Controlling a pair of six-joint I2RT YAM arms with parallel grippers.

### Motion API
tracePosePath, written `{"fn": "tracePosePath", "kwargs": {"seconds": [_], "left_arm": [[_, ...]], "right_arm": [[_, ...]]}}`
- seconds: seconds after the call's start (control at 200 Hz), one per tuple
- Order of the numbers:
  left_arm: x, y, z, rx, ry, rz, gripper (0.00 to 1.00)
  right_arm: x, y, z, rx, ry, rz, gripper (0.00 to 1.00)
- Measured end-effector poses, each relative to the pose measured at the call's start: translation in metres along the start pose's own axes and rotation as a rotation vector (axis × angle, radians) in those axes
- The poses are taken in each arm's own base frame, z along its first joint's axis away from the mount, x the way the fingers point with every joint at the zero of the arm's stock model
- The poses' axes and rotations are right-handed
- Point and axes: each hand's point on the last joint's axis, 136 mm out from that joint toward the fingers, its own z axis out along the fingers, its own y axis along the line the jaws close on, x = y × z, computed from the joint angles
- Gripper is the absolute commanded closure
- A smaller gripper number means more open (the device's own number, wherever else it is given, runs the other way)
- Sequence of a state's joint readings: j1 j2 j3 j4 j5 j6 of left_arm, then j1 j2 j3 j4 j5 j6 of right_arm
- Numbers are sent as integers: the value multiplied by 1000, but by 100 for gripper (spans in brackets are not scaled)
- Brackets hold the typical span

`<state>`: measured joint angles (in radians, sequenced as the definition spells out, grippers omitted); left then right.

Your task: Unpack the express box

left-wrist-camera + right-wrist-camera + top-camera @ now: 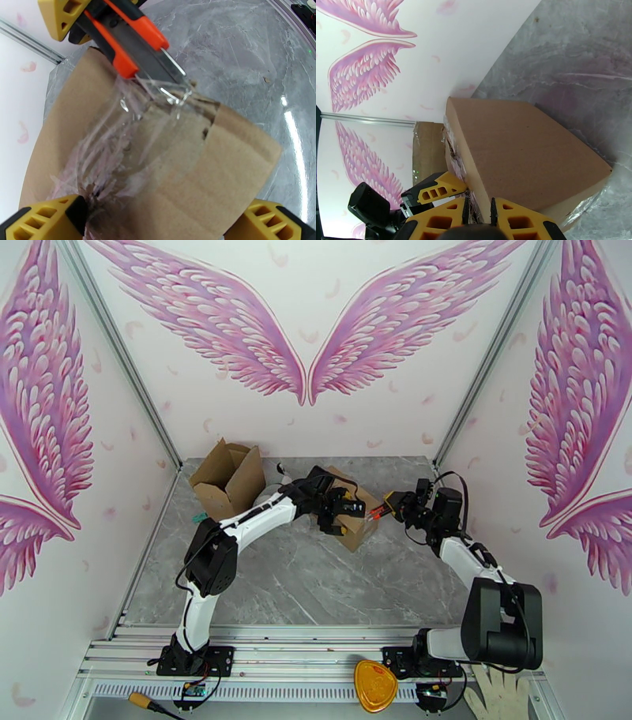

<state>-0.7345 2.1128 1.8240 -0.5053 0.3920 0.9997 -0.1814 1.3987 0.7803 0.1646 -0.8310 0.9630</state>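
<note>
The express box (pixel 359 528) is a small brown carton in the middle of the grey table, with crumpled clear tape (pixel 130 130) over its seam. My left gripper (pixel 336 512) comes down on it from above. Its jaws stand wide, one yellow finger (pixel 47 217) at the torn, taped seam and the other at the carton's edge. My right gripper (pixel 396 504) is shut on an orange utility knife (pixel 377 511). The knife's blade (pixel 166 73) touches the taped seam at the box's right side. In the right wrist view the box (pixel 521 158) lies just beyond my right gripper (pixel 478 213).
An opened empty carton (pixel 229 477) stands at the back left of the table near the wall. A yellow-orange object (pixel 374 684) and a white glove (pixel 498 698) lie on the rail at the near edge. Walls close in on three sides.
</note>
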Motion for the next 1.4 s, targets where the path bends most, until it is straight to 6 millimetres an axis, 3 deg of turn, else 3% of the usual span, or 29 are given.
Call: {"fn": "tracePosePath", "kwargs": {"seconds": [0.235, 0.39, 0.6, 0.825, 0.984, 1.239, 1.399], "left_arm": [[-2, 0, 2, 7, -14, 21, 7], [-2, 2, 2, 4, -18, 19, 6], [13, 23, 1, -70, 13, 17, 6], [48, 63, -4, -214, 98, -11, 7], [49, 70, -6, -252, 110, -18, 6], [45, 70, -5, -265, 101, -48, 6], [44, 68, -17, -283, 108, -97, 6]], "right_arm": [[3, -7, -6, -26, 9, 53, 100], [5, -23, -14, -34, 6, 157, 100], [14, -28, -19, -50, 49, 248, 100], [53, -19, -22, -94, 229, 343, 100], [68, -16, -28, -70, 268, 370, 100], [63, 1, -37, -65, 222, 276, 100], [51, 17, -42, -71, 171, 183, 100]]}}
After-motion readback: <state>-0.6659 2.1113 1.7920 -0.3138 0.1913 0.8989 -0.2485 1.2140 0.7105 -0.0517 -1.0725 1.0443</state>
